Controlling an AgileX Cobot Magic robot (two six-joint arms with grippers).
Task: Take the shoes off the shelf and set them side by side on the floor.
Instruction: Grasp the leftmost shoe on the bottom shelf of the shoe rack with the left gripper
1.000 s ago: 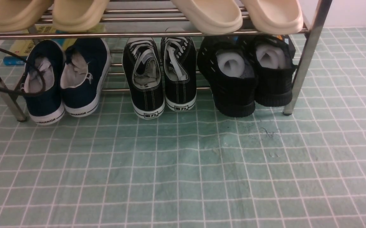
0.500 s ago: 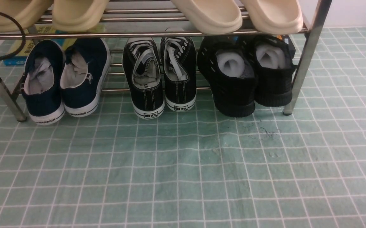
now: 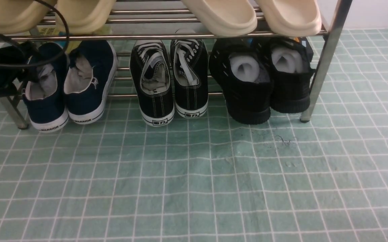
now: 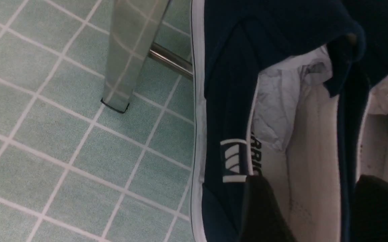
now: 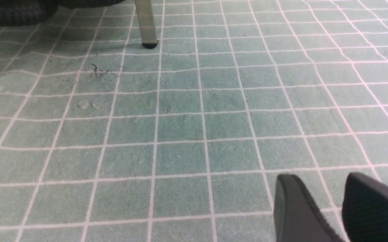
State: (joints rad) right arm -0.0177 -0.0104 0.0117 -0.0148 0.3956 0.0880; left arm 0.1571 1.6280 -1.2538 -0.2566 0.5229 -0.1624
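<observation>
While the shoes [image 3: 86, 101] sit on the shelf [image 3: 180, 36], left end effector [image 4: 314, 183] and right end effector [image 5: 319, 179] stand parted.

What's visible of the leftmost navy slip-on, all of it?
The leftmost navy slip-on is dark blue canvas with a white rubber sole marked WARRIOR at the heel, pale lining and crumpled paper inside. It stands upright on the shelf's lower tier, heel toward the front camera and apparently down on the floor, beside its twin. The left gripper's open fingers straddle its inner wall; contact is unclear.
</observation>
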